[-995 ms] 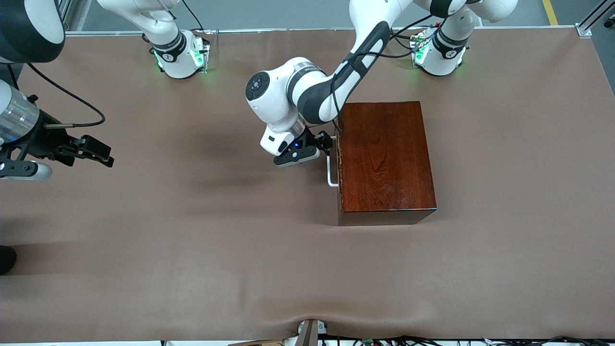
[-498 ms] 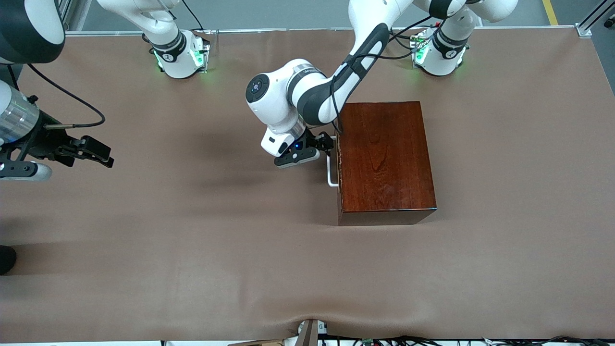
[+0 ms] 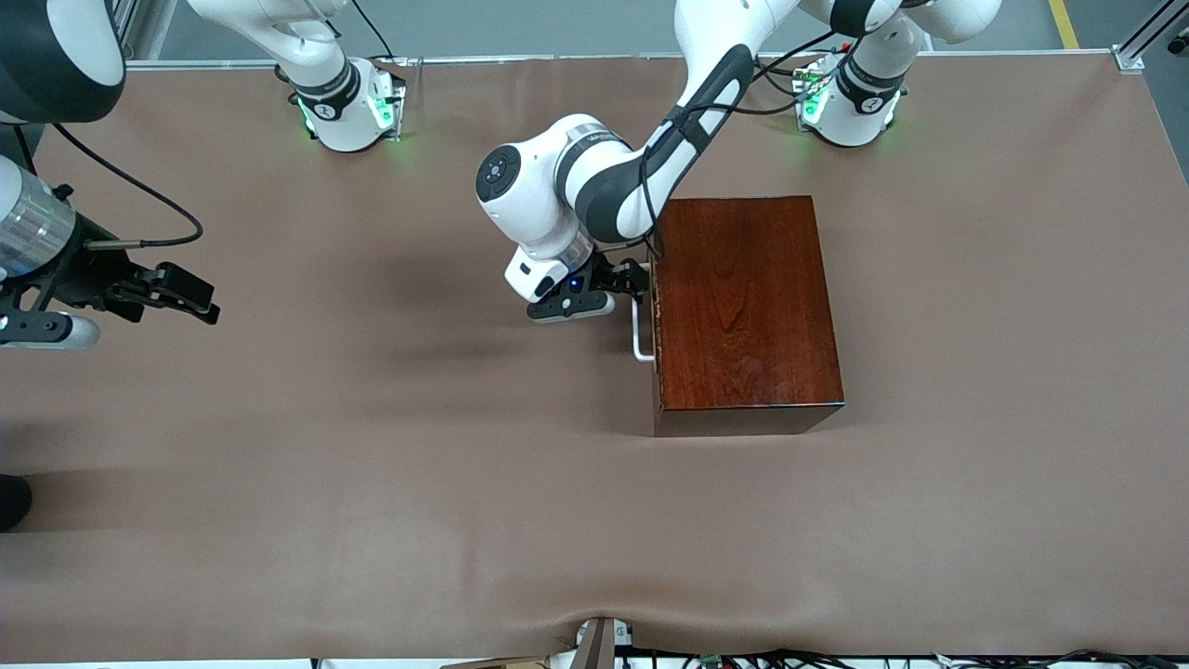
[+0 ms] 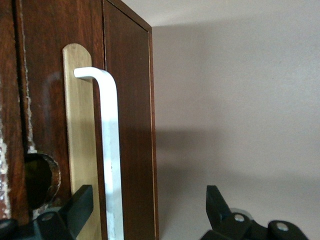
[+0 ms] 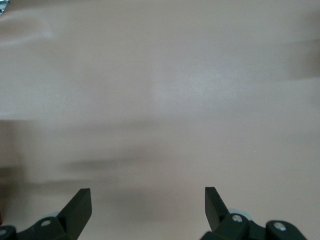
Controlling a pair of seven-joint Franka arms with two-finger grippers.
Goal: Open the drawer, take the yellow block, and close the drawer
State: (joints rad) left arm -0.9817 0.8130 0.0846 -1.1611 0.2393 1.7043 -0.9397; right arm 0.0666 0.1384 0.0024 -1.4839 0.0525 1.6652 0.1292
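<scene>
Item one: the wooden box (image 3: 746, 311), glossy reddish-brown, which you find standing on the brown table (image 3: 372, 483) toward the left arm's end. Its drawer (image 4: 60, 90) sits flush in the box face that looks toward the right arm's end, fully closed. The white handle (image 3: 639, 336) juts from that front.

Item two: your left gripper (image 3: 620, 282), level with the drawer front. Its jaws stand wide apart, straddling the handle (image 4: 110, 150) without pinching it; one finger (image 4: 75, 210) is close against the drawer face, the other (image 4: 216, 205) out over bare table.

Item three: your right gripper (image 3: 190, 297), waiting over the table at the right arm's end, jaws spread wide, holding nothing.

Item four: the yellow block, which you cannot see in any view.
</scene>
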